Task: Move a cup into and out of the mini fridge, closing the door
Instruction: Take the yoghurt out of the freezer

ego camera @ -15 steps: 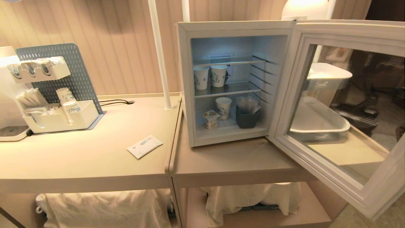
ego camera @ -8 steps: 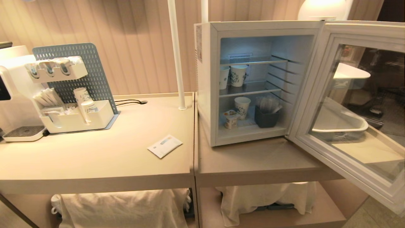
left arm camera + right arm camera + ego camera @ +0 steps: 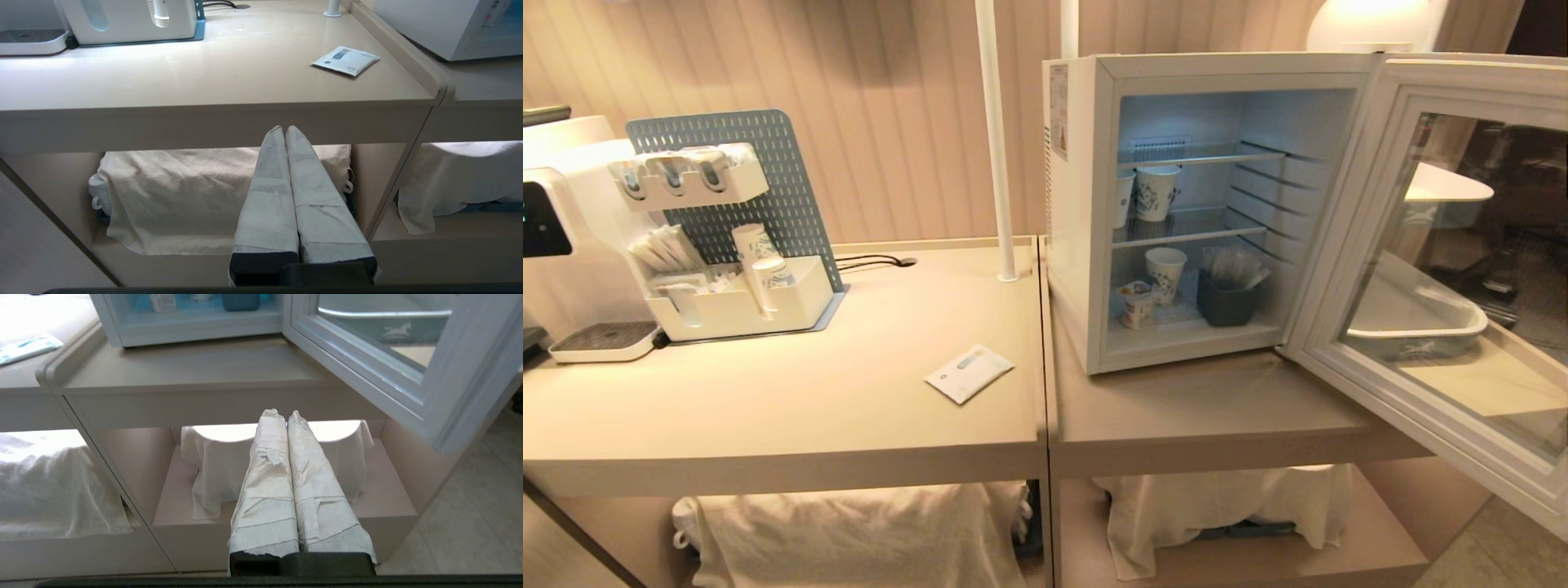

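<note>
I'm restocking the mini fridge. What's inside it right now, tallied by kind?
Paper cups with blue pattern: 3, two on the middle wire shelf, one on the bottom
Yogurt cup: 1, on the bottom
Dark bin of clear wrapped items: 1, on the bottom
Total: 5

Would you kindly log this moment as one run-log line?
door: open | cup: bottom of mini fridge | left pincer: shut, empty, low | right pincer: shut, empty, low
</note>
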`<state>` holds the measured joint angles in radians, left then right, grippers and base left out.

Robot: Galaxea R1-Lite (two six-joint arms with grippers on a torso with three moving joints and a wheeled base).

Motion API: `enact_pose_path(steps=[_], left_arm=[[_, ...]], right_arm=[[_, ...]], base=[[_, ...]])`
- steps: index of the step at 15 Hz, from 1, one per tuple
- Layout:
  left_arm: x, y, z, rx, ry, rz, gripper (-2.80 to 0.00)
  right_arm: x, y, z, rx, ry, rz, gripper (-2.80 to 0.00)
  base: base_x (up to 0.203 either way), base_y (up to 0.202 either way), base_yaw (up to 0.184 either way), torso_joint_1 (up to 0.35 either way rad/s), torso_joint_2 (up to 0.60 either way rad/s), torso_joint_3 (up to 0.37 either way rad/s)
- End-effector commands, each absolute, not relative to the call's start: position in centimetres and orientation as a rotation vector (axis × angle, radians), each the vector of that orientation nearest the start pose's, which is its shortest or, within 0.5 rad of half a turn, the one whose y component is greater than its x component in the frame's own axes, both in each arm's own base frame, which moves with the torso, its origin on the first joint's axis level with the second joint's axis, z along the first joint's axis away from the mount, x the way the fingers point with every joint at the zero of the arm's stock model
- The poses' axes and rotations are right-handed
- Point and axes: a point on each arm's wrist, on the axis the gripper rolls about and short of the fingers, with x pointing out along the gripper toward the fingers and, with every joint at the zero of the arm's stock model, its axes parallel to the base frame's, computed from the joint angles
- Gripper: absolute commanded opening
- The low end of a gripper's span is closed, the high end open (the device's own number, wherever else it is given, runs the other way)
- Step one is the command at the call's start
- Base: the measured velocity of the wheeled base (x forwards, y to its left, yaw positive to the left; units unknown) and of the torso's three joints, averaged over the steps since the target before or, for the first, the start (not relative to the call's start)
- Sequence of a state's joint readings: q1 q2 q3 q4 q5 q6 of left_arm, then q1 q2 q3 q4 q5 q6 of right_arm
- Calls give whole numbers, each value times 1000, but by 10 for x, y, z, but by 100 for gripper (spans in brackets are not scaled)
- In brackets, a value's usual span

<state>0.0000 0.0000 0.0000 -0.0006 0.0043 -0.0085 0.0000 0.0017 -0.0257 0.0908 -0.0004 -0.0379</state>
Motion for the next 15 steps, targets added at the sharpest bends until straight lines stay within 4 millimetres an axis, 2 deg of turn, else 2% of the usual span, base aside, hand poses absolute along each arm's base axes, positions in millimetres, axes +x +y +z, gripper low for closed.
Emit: enact_pose_path(steps=[1, 10, 12, 13, 15], left_arm=[[-23, 0, 76, -9, 0, 5, -280], [-23, 0, 76, -11, 0, 5, -280], [-23, 0, 76, -11, 0, 5, -280], [-23, 0, 76, -12, 0, 5, -280], [-23, 0, 76, -11, -1, 5, -280]], right_arm=[[-25, 0, 73, -38, 68, -1, -280], [-24, 0, 73, -31, 56, -2, -280], [-25, 0, 78, -27, 21, -4, -280], [-29, 0, 93, -21, -20, -5, -280], [-40, 0, 142, -8, -80, 1, -280]], base=[[0, 0, 0, 0, 0, 0], [175, 0, 1, 3, 2, 3], [41, 0, -1, 3, 4, -2], [0, 0, 0, 0, 0, 0], [0, 0, 0, 0, 0, 0]])
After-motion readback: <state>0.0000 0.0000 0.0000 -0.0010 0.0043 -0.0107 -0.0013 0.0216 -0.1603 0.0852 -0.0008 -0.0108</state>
